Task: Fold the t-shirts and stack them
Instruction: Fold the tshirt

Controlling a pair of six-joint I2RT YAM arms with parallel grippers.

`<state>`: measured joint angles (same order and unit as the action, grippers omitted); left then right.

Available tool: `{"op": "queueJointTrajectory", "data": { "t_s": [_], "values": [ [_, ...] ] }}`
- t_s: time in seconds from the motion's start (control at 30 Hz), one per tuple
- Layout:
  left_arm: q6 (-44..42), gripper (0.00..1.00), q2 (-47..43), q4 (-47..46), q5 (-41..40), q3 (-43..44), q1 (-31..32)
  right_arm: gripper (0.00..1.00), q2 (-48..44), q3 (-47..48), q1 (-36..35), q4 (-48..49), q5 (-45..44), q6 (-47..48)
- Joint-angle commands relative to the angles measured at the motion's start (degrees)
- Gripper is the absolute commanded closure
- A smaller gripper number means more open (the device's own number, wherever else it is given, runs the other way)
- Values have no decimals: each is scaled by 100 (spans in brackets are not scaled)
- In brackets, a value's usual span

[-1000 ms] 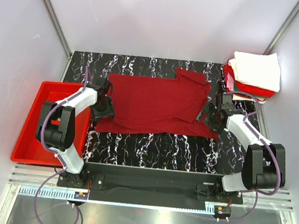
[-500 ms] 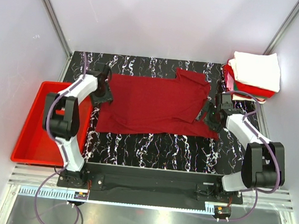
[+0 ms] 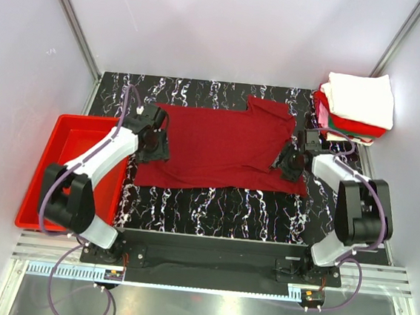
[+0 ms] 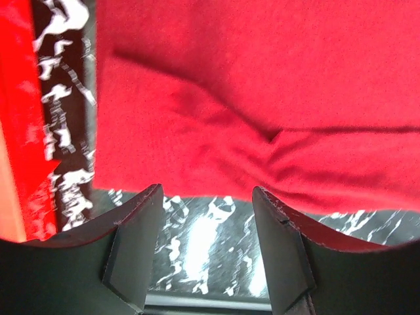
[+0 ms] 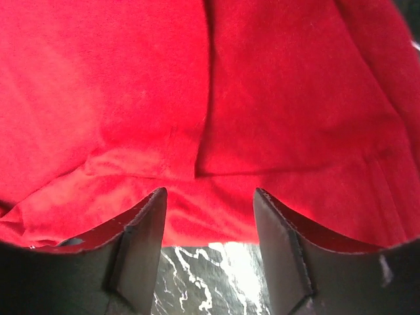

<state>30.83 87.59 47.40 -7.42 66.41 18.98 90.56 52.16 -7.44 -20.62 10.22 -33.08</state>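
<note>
A dark maroon-red t-shirt (image 3: 218,147) lies spread flat on the black marbled table (image 3: 212,210). My left gripper (image 3: 154,146) is open and empty at the shirt's left edge; the left wrist view shows the shirt's edge (image 4: 262,131) just past the open fingers. My right gripper (image 3: 291,164) is open and empty at the shirt's right edge, by a folded-over sleeve; the right wrist view shows the red cloth (image 5: 197,98) ahead of the fingers. A stack of folded t-shirts (image 3: 356,105), white on top with red and green below, sits at the back right corner.
A rigid red plastic tray (image 3: 51,179) stands off the table's left side, beside my left arm. Grey walls close in on three sides. The near strip of the marbled table lies between the shirt and the arm bases.
My left gripper swung from the shirt's lower left corner up and back, then settled at the left edge. My right gripper shifted slightly inward along the right edge. The shirt barely moved.
</note>
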Motion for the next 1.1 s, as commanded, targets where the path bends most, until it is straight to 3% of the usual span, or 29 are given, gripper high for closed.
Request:
{"op": "queueJointTrajectory", "data": {
  "t_s": [0.0,0.3,0.57,0.73,0.87,1.0,1.03,1.07],
  "values": [
    [-358,37,-759,85,22,-119,-26,39,338,364,6,339,244,-111],
    [-701,36,-1604,16,-181,-891,-44,58,1042,804,-82,454,437,-164],
    [-798,36,-1675,-178,-146,-1078,-96,75,1182,1331,-222,76,402,-111],
    [-912,36,-1675,-161,-146,-1051,-167,100,1411,1805,-310,-3,490,-181],
    [-947,36,-1701,-178,-93,-1086,-184,100,2129,2569,-424,-99,657,-216],
    [-947,36,-1745,-170,-110,-1104,-193,98,3034,3998,-574,-310,998,90],
    [-947,36,-1737,-169,-110,-1104,-193,94,3037,4265,-574,-372,1061,161],
    [-956,36,-1754,-169,-110,-1104,-184,77,3359,4537,-574,-451,1105,240]
  ]
}}
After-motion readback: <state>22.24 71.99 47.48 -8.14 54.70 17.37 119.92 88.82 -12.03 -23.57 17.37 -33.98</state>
